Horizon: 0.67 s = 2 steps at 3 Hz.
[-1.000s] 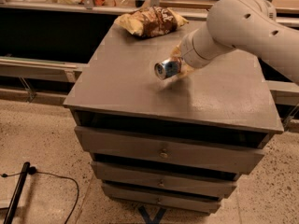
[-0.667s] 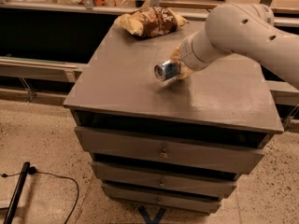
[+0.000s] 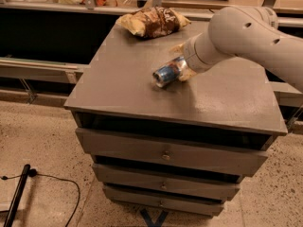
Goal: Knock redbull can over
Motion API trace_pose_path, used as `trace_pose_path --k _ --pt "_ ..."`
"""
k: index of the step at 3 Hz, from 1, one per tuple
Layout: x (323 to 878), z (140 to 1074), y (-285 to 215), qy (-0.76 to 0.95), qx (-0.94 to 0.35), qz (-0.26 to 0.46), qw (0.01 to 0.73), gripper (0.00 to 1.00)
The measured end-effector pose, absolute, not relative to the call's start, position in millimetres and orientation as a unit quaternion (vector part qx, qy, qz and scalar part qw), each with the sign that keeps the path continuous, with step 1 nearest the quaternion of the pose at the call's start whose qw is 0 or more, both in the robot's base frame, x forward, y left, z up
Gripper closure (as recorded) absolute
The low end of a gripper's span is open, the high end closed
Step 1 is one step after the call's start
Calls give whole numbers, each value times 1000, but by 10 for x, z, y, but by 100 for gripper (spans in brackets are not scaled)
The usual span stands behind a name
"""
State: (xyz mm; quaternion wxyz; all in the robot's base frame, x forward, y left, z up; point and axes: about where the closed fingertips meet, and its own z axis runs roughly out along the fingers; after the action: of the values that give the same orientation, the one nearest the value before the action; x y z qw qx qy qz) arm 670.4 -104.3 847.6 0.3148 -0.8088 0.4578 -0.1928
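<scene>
The redbull can (image 3: 164, 74), blue and silver, lies tipped on its side on the grey cabinet top (image 3: 128, 89), its round end facing the front left. My gripper (image 3: 182, 65) is right at the can's far end, touching or very close to it, at the end of the pale arm (image 3: 246, 30) that reaches in from the right. The part of the can nearest the gripper is hidden by it.
A brown-and-yellow snack bag (image 3: 152, 21) lies at the back edge of the cabinet top. The cabinet has three drawers (image 3: 165, 152) below. A counter with clear panels runs behind. A black cable and pole (image 3: 19, 193) lie on the speckled floor at the left.
The can and gripper have shifted very slightly toward the front left. The can stays tipped over throughout.
</scene>
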Motion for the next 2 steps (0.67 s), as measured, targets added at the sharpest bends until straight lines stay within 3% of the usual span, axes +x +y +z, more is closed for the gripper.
trace_pose_path --k 1,2 --pt "6694 8489 -1055 460 -809 -189 313 0" --pt "6694 8543 -1055 460 -809 -189 313 0"
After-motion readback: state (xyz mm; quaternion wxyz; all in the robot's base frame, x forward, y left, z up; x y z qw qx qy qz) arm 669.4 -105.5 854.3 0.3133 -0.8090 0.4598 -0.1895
